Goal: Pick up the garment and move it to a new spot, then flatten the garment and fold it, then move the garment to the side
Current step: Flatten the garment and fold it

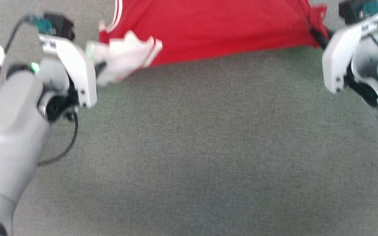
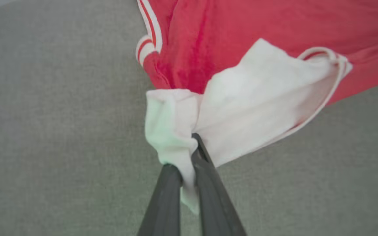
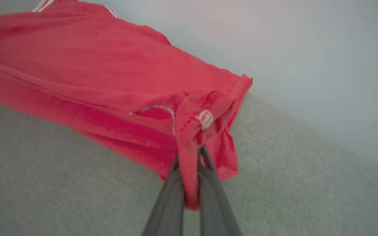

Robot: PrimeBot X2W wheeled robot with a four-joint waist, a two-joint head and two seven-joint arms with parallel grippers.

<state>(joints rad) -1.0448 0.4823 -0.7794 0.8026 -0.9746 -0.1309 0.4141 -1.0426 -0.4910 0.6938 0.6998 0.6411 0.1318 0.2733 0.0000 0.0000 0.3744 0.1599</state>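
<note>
The garment (image 1: 215, 29), a red shirt with a white sleeve and striped trim, hangs stretched between my two grippers along the top of the head view, above the grey-green cloth surface. My left gripper (image 2: 189, 157) is shut on the bunched white sleeve (image 2: 172, 124). Its fingertips are hidden by the cloth in the head view. My right gripper (image 3: 190, 164) is shut on a red hem corner (image 3: 205, 108) that carries a small white tag. In the head view its dark fingers (image 1: 318, 36) pinch the shirt's right corner. The lettering is hidden.
A grey-green cloth surface (image 1: 195, 147) spreads below the shirt. A black cable (image 1: 71, 137) loops by my left wrist. In the right wrist view the surface's far edge (image 3: 307, 127) meets a pale wall.
</note>
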